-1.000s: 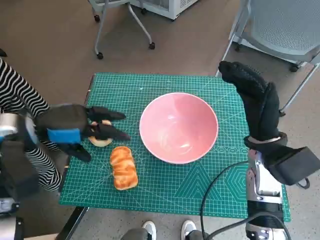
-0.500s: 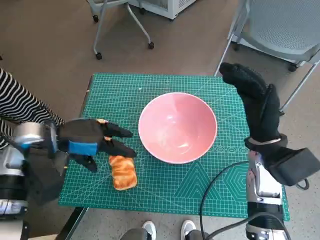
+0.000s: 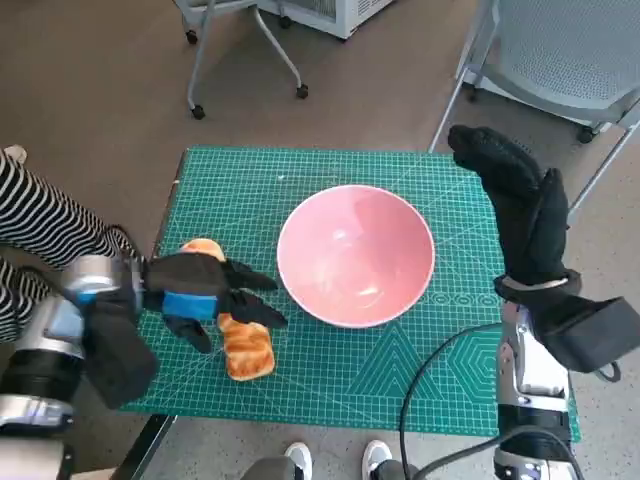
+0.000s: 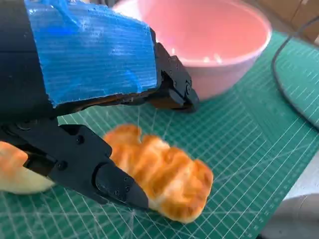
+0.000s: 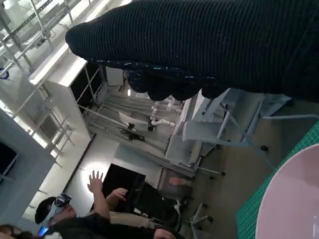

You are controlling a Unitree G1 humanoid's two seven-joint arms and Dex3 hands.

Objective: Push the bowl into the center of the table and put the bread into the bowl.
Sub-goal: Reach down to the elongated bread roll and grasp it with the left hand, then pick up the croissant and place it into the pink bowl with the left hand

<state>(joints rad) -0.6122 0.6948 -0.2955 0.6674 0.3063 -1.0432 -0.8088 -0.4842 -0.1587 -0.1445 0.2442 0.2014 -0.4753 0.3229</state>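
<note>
The pink bowl (image 3: 356, 254) sits about mid-worktop (image 3: 300, 165) on the green cutting mat, empty, so the push looks done and the bread is what remains. The loaf (image 3: 247, 346) lies on the mat near the worktop's front left, just beside the bowl but apart from its rim; a second, rounder bun (image 3: 201, 247) sits behind the left hand. The left hand (image 3: 205, 292) hangs over the loaf's far end with its fingers (image 4: 119, 184) spread and nothing held: in the left wrist view one black finger lies low along the loaf's side, the others pass above it toward the bowl, and whether any of them touches the crust cannot be told. The right hand (image 3: 520, 205) stands upright off the worktop's right edge, clear of everything, holding nothing; its fingers appear extended rather than curled. The loaf looks like a light, soft, ridged twist with a glazed crust, likely to dent under a hard squeeze and to sag if taken by one end. The safer hold is probably across its narrow middle, thumb on one long side and fingers on the other, pressing only enough to lift. The bowl looks smooth, rigid and light, so a knock from the hand in passing could slide it off center.
</note>
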